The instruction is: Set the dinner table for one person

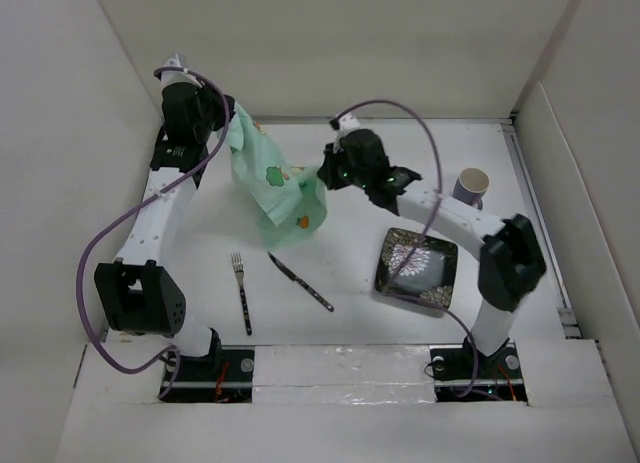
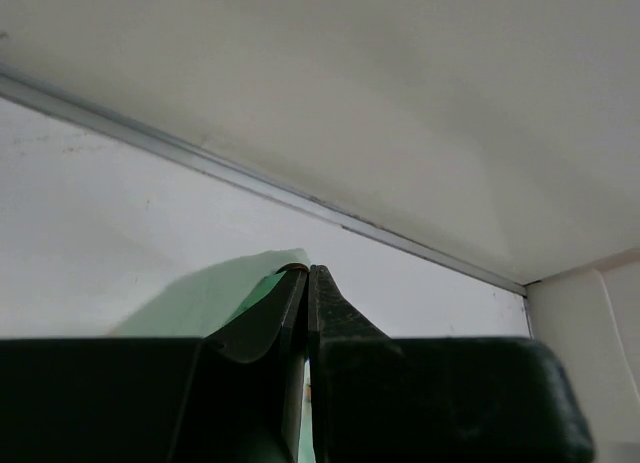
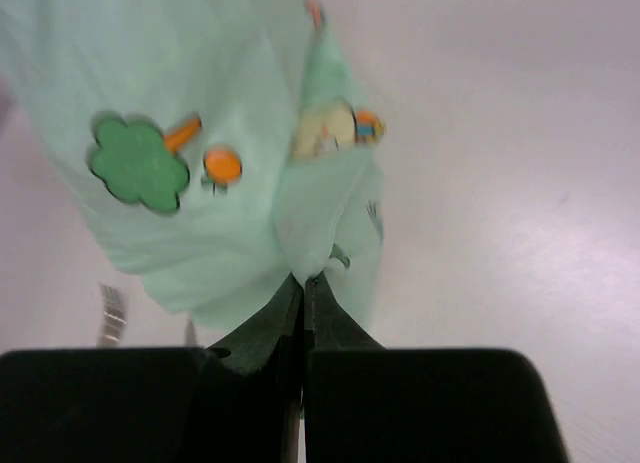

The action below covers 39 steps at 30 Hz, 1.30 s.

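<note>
Two arms at work, both on one cloth. Table (image 1: pixel 350 253): matte white, walled by white panels (image 1: pixel 330 53), arm bases at its near edge.

Left arm (image 1: pixel 160 208) reaches toward the far left corner. Left jaws pressed together on an upper corner of the mint-green placemat (image 1: pixel 270 178); wrist view shows a sliver of green (image 2: pixel 250 293) pinched at the tips.

Right arm (image 1: pixel 450 215) reaches to mid-table. Right jaws clamped on another edge of the placemat (image 3: pixel 200 183), lower than the left grip. Print visible: green tree, orange ball.

Cloth hangs bunched between the two grips, over the far-left part of the table. Whether its lowest fold touches the surface, cannot tell.

On the table:
- fork (image 1: pixel 241 293), left of centre toward the near edge, tines pointing to the far edge
- knife (image 1: pixel 300 281), just right of the fork, lying diagonally
- square black plate (image 1: pixel 417 269) with white floral pattern, toward the near right corner
- cup (image 1: pixel 472 186), upright, close to the right edge, beyond the plate
</note>
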### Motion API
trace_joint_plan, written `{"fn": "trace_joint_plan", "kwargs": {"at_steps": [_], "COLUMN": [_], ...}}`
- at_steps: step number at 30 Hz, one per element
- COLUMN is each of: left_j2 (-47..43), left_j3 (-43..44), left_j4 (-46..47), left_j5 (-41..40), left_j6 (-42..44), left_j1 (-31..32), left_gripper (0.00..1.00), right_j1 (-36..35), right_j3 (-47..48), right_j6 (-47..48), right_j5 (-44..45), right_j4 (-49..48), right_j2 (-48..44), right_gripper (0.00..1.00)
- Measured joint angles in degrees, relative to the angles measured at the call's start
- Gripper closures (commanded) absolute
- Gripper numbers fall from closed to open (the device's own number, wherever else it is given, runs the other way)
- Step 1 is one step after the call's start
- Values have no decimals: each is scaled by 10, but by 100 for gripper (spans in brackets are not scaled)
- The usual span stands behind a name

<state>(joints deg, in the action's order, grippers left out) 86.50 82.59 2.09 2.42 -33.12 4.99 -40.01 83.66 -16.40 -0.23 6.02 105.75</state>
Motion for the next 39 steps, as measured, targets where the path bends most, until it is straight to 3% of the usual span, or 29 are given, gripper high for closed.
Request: {"fn": "trace_joint_plan", "kwargs": {"at_steps": [8,12,15,18,21,22,23,24,26,29,31,32,34,35,37,39], "left_j2": [-77,-158,-221,-271,-295,-296,-295,-286,-246,-153,-90,-66,-31,-19,-8,6], "left_j3": [9,-23,-63,-122,-202,-231,-263,-293,-342,-371,-371,-371,-371,-371,-370,-355], "left_j4": [-19,-26,-27,-20,0,15,31,47,76,116,140,152,169,176,188,187], "left_j5": [33,24,17,6,1,1,1,0,-4,-1,-2,-2,-1,0,1,-1], "left_j6": [8,24,35,37,25,16,4,-9,-30,-57,-69,-73,-79,-82,-85,-85], "left_j1": [-61,-68,-65,-65,-65,-65,-65,-65,-65,-64,-59,-54,-42,-38,-32,-30], "left_gripper": [100,100,100,100,100,100,100,100,100,100,100,100,100,100,100,100], "right_j1": [39,66,123,192,250,265,277,287,302,318,321,319,308,297,270,242], "right_j3": [66,89,108,135,217,251,291,337,433,488,403,340,214,156,75,18], "right_j6": [26,31,27,14,-7,-16,-25,-33,-48,-57,-62,-63,-61,-63,-63,-64], "right_j5": [34,37,18,-21,-68,-79,-89,-97,-107,-117,-111,-105,-92,-84,-70,-52], "right_j4": [8,15,10,8,5,2,6,13,39,90,85,83,72,68,49,17], "right_j2": [-250,-300,-288,-223,-89,-36,21,83,199,301,287,262,194,155,80,11], "right_gripper": [100,100,100,100,99,94,76,66,53,48,44,47,70,91,100,100]}}
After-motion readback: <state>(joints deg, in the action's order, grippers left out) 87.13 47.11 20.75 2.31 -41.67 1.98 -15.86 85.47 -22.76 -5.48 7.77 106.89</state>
